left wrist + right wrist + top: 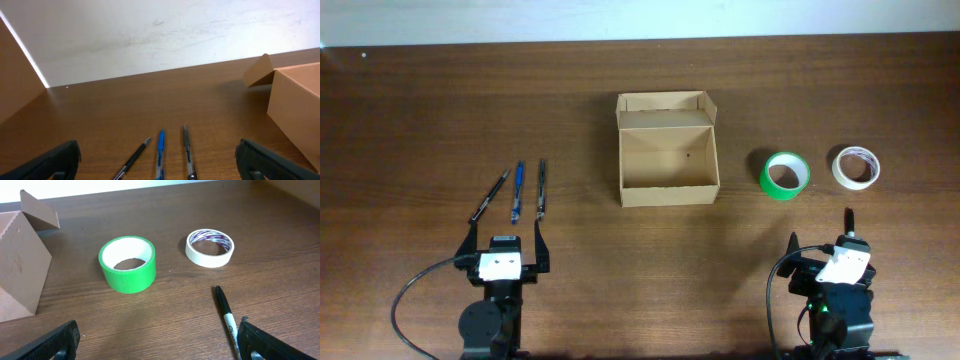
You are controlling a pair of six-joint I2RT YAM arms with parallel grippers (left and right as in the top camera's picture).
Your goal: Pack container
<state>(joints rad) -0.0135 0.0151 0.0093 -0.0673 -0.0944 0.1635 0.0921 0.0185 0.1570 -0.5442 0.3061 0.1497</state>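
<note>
Container [668, 192] sits open, flap back — left end effector [159, 150] and right end effector [159, 330] both spread wide, empty.

- Dark brown wood-grain table [620, 260], carries everything.
- Open tan cardboard box [670, 195] sits mid-table.
- Left of it, three pens side by side: black pen [490, 196], blue pen [518, 192], dark pen [541, 189].
- On the right, green tape roll [131, 277] and white tape roll [209, 257] lie flat, apart.
- Black marker [225, 312] lies near the white roll, on its near side.
</note>
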